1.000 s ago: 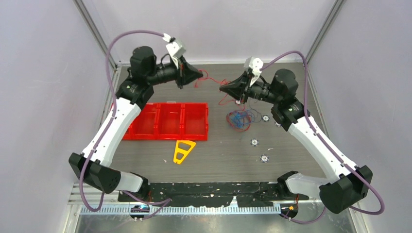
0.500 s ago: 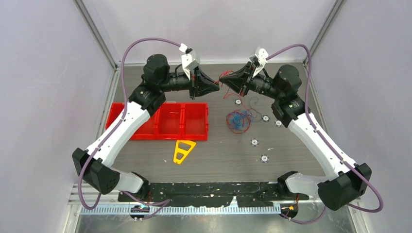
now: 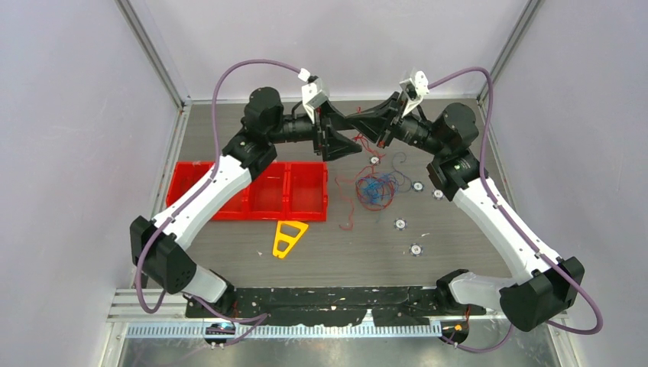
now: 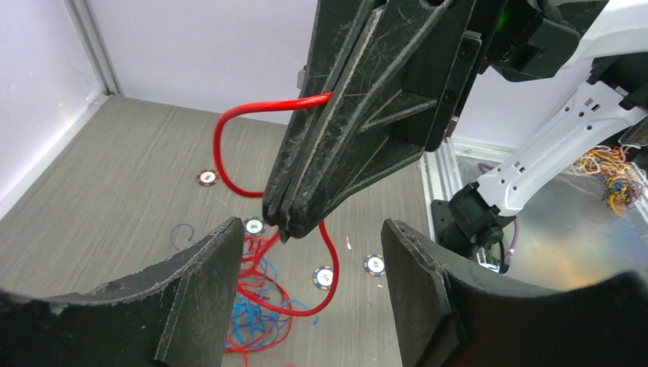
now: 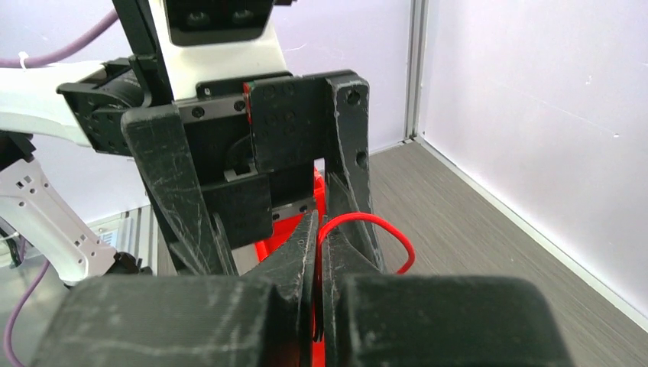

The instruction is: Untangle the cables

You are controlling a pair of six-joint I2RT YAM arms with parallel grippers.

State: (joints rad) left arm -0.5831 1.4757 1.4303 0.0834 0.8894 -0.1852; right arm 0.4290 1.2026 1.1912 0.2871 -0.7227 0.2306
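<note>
The cables lie as a tangle (image 3: 374, 187) of thin red and blue wire on the grey table, right of centre. One red cable (image 4: 226, 128) rises from the tangle (image 4: 248, 310) to my right gripper (image 3: 353, 117), which is shut on it above the table. In the right wrist view the red cable (image 5: 384, 226) loops out from the closed tips of the right gripper (image 5: 317, 229). My left gripper (image 4: 309, 287) faces the right one with its jaws wide apart and the right one's tips and the red cable between them. A loose red strand (image 3: 350, 206) trails down left of the tangle.
A red bin (image 3: 252, 191) with three compartments sits at the left. A yellow triangular piece (image 3: 289, 238) lies in front of it. Several small round discs (image 3: 400, 223) are scattered right of the tangle. Walls enclose the table on three sides.
My left gripper moved right toward the right one and opened, letting go of the red cable. A red strand now hangs down to the table. The right gripper stayed shut.
</note>
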